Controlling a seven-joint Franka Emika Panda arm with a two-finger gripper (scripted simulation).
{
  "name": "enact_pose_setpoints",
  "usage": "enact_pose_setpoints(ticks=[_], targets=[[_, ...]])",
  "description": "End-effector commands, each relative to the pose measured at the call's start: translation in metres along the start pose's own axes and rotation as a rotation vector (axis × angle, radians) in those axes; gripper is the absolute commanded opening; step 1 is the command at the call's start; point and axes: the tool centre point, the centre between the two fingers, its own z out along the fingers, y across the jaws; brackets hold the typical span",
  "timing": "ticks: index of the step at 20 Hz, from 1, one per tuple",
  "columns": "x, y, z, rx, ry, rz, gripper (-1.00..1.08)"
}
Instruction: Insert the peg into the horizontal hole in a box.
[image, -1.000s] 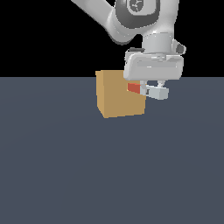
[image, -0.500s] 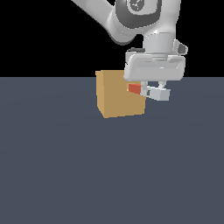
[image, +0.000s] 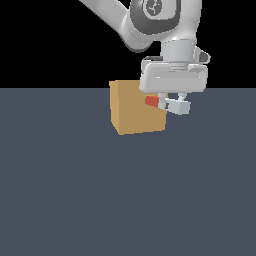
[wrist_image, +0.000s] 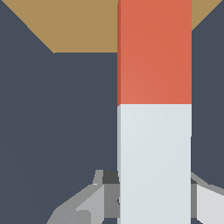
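Note:
The tan box stands on the dark floor, its corner also showing in the wrist view. My gripper hangs just off the box's face on the exterior view's right, shut on the whitish half of the peg. The peg lies level, and only a short piece of its orange-red end shows against the box face; whether it has entered the hole cannot be seen. In the wrist view the peg runs from my fingers toward the box, orange-red part ahead. The hole itself is hidden.
The flat dark grey-blue floor spreads around the box. My arm reaches down from above on the exterior view's right.
My gripper and the peg have shifted slightly toward the box, to the exterior view's left. A little less of the orange-red end shows.

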Motion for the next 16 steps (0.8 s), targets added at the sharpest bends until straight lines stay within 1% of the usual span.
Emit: enact_pose_setpoints(ticks=[1,9,12,16], targets=[[0.015,0.001,-0.002,-0.003,0.0,-0.002,-1.0],[0.085,0.0,-0.003,-0.005,0.0,-0.003,-1.0],[0.101,0.0,-0.004,-0.006,0.0,-0.003,-1.0],[0.108,0.001,-0.004,-0.006,0.0,-0.003,-1.0]])
